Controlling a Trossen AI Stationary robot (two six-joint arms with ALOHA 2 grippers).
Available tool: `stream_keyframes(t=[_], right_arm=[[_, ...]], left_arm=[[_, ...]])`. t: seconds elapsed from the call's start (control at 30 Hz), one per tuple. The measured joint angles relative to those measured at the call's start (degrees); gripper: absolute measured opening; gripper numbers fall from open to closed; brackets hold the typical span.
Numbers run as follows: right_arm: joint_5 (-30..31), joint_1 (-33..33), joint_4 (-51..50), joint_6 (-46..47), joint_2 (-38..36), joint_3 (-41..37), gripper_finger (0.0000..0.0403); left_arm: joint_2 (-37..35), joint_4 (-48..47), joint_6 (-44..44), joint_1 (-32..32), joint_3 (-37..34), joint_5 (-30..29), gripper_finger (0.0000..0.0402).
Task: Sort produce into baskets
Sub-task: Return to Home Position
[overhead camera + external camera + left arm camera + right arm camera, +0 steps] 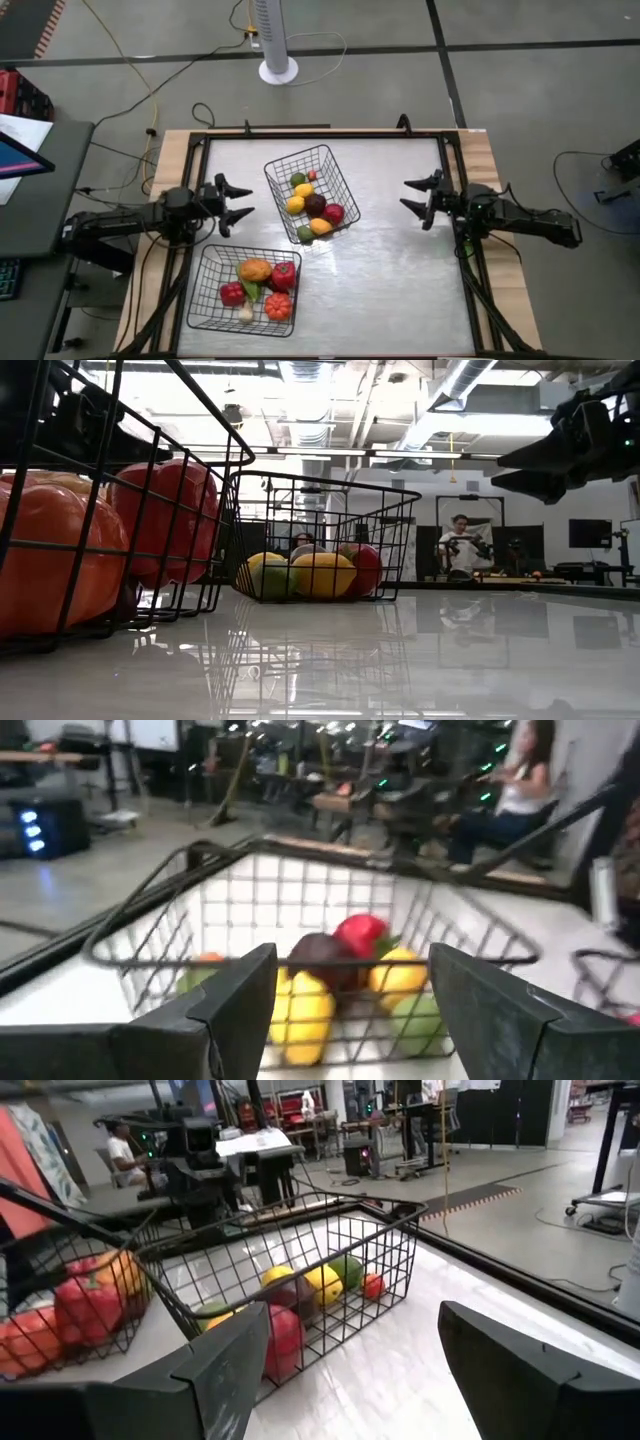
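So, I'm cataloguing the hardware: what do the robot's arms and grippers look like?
The left arm and right arm are dark, slim, jointed segments. The left gripper and right gripper each carry two black, flat, wedge-shaped fingers. No markings show.

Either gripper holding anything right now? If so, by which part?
Nothing is held. The left gripper and the right gripper are both open and empty.

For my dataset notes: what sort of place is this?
Most likely a robotics lab or workshop: bare ceiling ducts, loose cables on a concrete floor, a person at equipment benches behind, and the left gripper and right gripper open over a work table.
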Motion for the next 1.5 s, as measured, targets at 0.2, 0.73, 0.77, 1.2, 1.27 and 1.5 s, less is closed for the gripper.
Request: stream_keyframes(t=[0.2, 0.73, 0.77, 1.2, 1.27, 1.5], right_arm=[[0.16, -0.01, -0.09, -0.01, 0.23, 0.00, 0.0319], [0.18, -0.02, -0.32, -0.01, 0.27, -0.07, 0.0319], [0.19, -0.02, -0.33, -0.01, 0.29, -0.07, 0.0319], [0.23, -0.02, -0.37, 0.01, 0.29, -0.09, 0.0319], [0.23, -0.02, -0.37, -0.01, 0.27, -0.11, 0.0319], [0.26, -0.02, -0.39, 0.01, 0.27, -0.13, 0.0319]], left_arm=[[0.09, -0.83, -1.06, 0.00, -0.02, -10.61, 0.0249], [0.05, 7.58, 8.03, 0.02, -0.09, -34.63, 0.0249], [0.06, 6.63, 8.42, 0.02, -0.09, -34.53, 0.0249], [0.44, -1.07, 9.44, 0.02, 0.22, -34.39, 0.0249], [0.44, -1.13, 9.16, 0.02, 0.25, -34.39, 0.0249], [0.44, -1.32, 9.14, 0.02, 0.33, -34.39, 0.0249]])
